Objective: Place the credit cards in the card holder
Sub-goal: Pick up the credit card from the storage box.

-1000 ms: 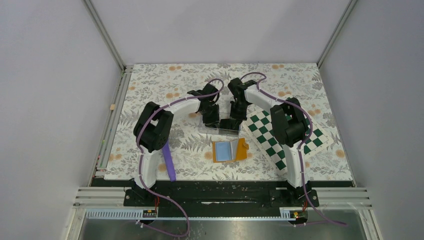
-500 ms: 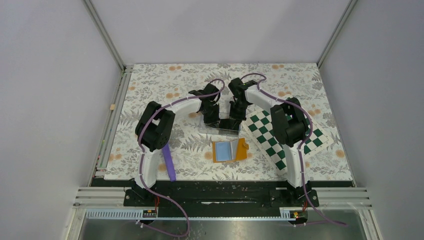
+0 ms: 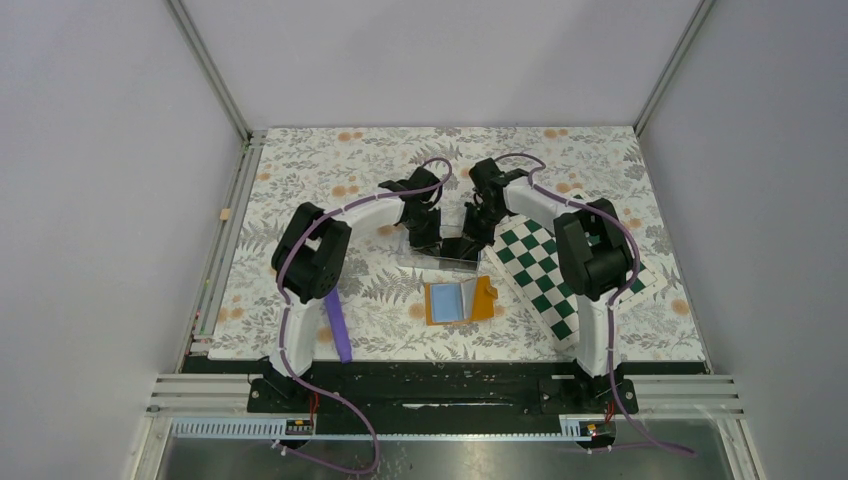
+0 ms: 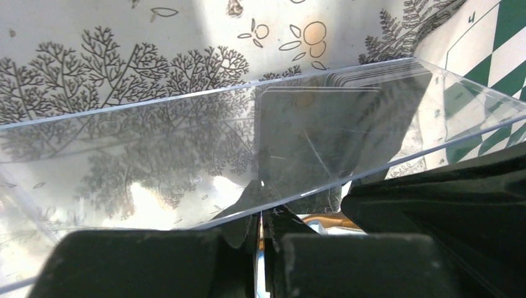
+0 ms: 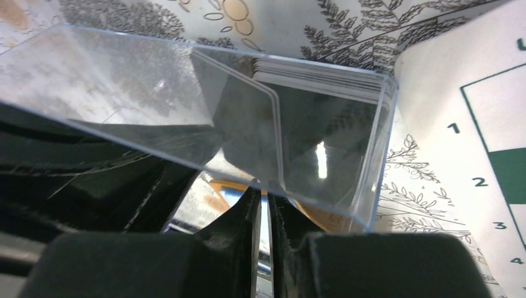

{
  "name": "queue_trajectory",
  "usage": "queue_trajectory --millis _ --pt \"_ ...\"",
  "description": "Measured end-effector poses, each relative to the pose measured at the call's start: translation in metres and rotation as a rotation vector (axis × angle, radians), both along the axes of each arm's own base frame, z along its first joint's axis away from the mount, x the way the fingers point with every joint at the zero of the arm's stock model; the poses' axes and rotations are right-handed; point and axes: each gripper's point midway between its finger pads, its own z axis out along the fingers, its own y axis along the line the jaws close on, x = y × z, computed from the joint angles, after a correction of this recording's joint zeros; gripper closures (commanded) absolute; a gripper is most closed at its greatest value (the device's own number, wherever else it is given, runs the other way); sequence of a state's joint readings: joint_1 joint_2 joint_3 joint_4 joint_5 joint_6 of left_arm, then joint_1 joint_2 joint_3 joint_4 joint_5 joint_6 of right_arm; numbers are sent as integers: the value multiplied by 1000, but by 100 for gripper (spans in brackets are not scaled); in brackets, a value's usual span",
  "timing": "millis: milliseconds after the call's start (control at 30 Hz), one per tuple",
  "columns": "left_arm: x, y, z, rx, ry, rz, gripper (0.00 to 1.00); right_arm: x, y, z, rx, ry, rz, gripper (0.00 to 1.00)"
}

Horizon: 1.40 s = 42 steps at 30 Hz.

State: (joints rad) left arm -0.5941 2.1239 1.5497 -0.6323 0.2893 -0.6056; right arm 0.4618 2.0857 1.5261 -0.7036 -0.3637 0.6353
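The credit cards [image 3: 458, 247] are dark and stand inside a clear plastic box [image 3: 440, 248]. One card [image 5: 248, 130] leans loose in front of the stacked rest [image 5: 316, 77]; the same loose card [image 4: 316, 136] shows through the box wall in the left wrist view. My left gripper [image 4: 261, 214] is shut by the box's near rim [image 4: 155, 233]; from above, the left gripper [image 3: 422, 240] is at the box's left end. At the rim of the box's right end, my right gripper [image 5: 267, 198] is open by a narrow slit with nothing between its fingers. The orange card holder [image 3: 458, 300] lies open in front of the box, blue lining up.
A green and white checkered board [image 3: 560, 270] lies right of the box, under the right arm. A purple strip [image 3: 338, 325] lies at the near left by the left arm's base. The table carries a leaf-patterned cloth [image 3: 330, 170].
My left gripper has closed beside the box rim. My right jaws have parted slightly, and the right arm has swung to the right.
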Motion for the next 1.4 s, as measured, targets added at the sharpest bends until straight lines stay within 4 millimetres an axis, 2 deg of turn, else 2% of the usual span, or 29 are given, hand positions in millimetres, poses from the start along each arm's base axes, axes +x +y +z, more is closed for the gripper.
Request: queue_trajectory --millis 67,267,433,633,1000,1133,1233,1400 --pt "-1 -2 1 -6 -3 -6 99 2 1 5 22 -12 -9 83" --pt "-2 -14 2 -40 -13 -30 95 7 3 20 44 -59 -14 67" --pt "-2 -26 5 -88 -26 -47 88 9 -7 30 -6 -100 -1 59" --pt "1 -40 9 -163 -55 -63 77 12 -18 33 -67 -129 14 57" --pt "0 -43 9 -191 -67 -65 79 17 -25 42 -105 -151 30 58" --pt "0 -43 9 -195 -75 -66 64 18 -28 43 -124 -156 36 58" --pt "-2 -42 11 -213 -84 -57 65 16 -30 42 -131 -147 41 59" --pt "1 -40 12 -264 -81 -16 77 17 -31 38 -146 -137 58 62"
